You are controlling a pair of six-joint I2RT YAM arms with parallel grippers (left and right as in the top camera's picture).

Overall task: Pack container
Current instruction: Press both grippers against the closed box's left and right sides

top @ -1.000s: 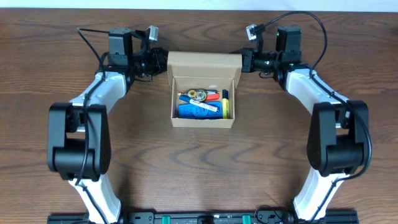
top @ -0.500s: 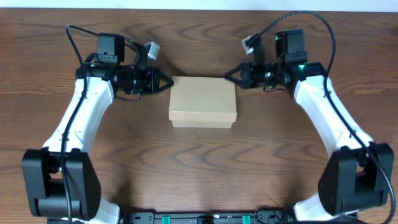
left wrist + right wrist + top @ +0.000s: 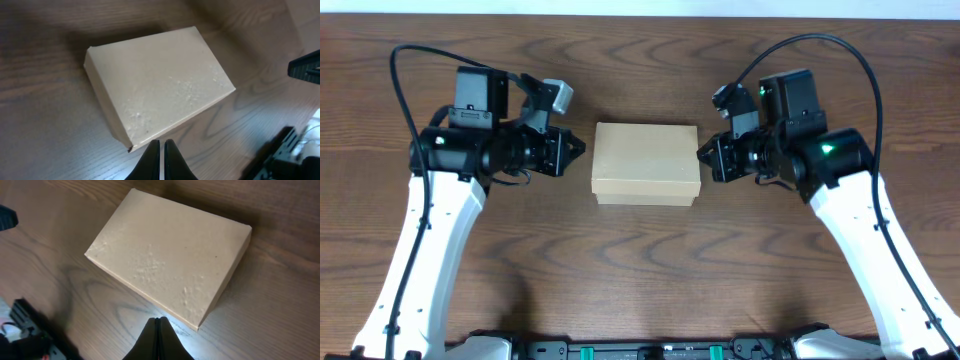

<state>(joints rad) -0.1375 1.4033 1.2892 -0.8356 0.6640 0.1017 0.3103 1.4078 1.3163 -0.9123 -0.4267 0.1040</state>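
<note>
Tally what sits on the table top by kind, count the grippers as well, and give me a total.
Cardboard box, lid closed: 1
Grippers, both with fingers together: 2 (left gripper, right gripper)
Total: 3

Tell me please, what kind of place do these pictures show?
Probably a robot lab or test bench, not a home: a white left arm and right arm stand at a wood-grain table, with a plain closed cardboard box between them.
</note>
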